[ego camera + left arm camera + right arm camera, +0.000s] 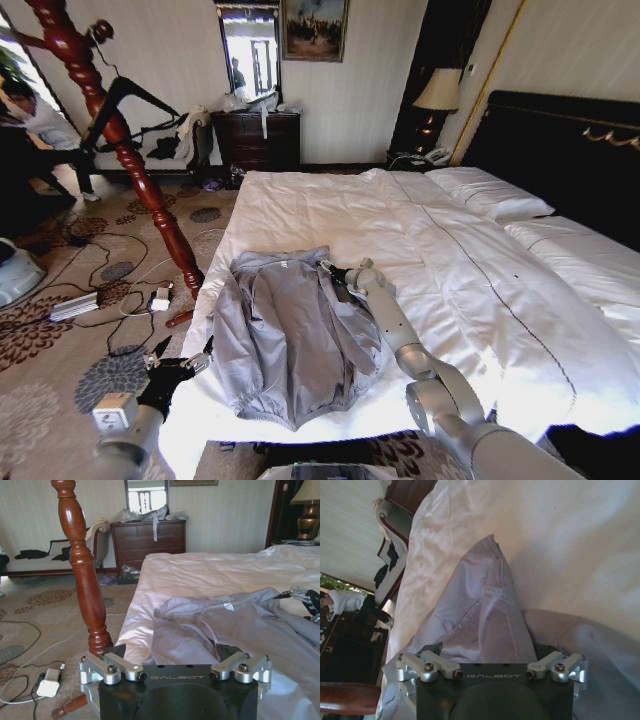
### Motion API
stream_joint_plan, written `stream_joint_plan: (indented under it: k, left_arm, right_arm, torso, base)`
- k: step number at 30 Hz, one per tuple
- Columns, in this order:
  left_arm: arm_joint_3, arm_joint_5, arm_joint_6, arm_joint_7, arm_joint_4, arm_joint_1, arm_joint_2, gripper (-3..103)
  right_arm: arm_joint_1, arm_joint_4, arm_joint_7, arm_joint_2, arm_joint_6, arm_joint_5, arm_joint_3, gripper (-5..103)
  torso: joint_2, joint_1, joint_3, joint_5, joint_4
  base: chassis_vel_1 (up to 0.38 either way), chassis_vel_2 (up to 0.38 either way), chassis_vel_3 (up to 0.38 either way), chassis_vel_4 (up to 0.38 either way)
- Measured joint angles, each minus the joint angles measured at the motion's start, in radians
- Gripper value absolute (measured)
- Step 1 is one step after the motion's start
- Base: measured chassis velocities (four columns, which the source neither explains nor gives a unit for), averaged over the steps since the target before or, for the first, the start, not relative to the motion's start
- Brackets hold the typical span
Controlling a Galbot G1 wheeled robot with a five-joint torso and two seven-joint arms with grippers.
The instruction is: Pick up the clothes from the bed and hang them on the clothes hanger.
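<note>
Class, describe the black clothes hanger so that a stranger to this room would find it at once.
Start at the red-brown wooden coat stand left of the bed. The clothes hanger hangs on its upper part. It is a thin black triangle with sloping shoulders, unlike the thick turned post.

I read "GALBOT" in pale capitals on the black housing of the left gripper (175, 677), between its silver finger links. The same word stands on the black housing of the right gripper (492, 676). The small white label (228, 607) on the grey-blue jacket is too small to read.
</note>
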Motion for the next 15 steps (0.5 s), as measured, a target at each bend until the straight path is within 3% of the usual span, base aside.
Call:
stream_joint_plan:
  k: [5,9,12,14,15]
  left_arm:
    - [0.003,0.004,0.0,0.0,0.0,0.0,-0.007,100]
    - [0.004,0.007,0.0,0.0,0.0,-0.001,-0.011,100]
    - [0.006,0.007,-0.001,0.0,0.0,-0.002,-0.012,100]
    - [0.007,0.007,-0.001,0.0,0.0,-0.004,-0.014,100]
    - [0.007,0.007,-0.001,0.0,0.0,-0.004,-0.014,100]
  right_arm:
    - [-0.008,0.01,0.006,0.003,-0.005,0.001,-0.005,84]
    - [-0.028,0.042,0.014,-0.003,-0.011,0.013,-0.018,63]
    - [-0.034,0.054,0.018,-0.004,-0.012,0.015,-0.025,63]
    - [-0.039,0.069,0.02,-0.007,-0.012,0.01,-0.035,47]
    - [-0.039,0.069,0.02,-0.007,-0.012,0.01,-0.035,47]
  torso:
    - [0.0,0.0,0.0,0.0001,0.0002]
    - [0.0,0.0,0.0,0.0001,0.0001]
    - [0.0,0.0,0.0,0.0002,0.0002]
    - [0.0,0.0,0.0,0.0001,0.0003]
    - [0.0,0.0,0.0,0.0001,0.0003]
  base:
    - [0.0,0.0,0.0,0.0]
    - [0.0,0.0,0.0,0.0]
    - [0.0,0.0,0.0,0.0]
    - [0.0,0.0,0.0,0.0]
    - [0.0,0.0,0.0,0.0]
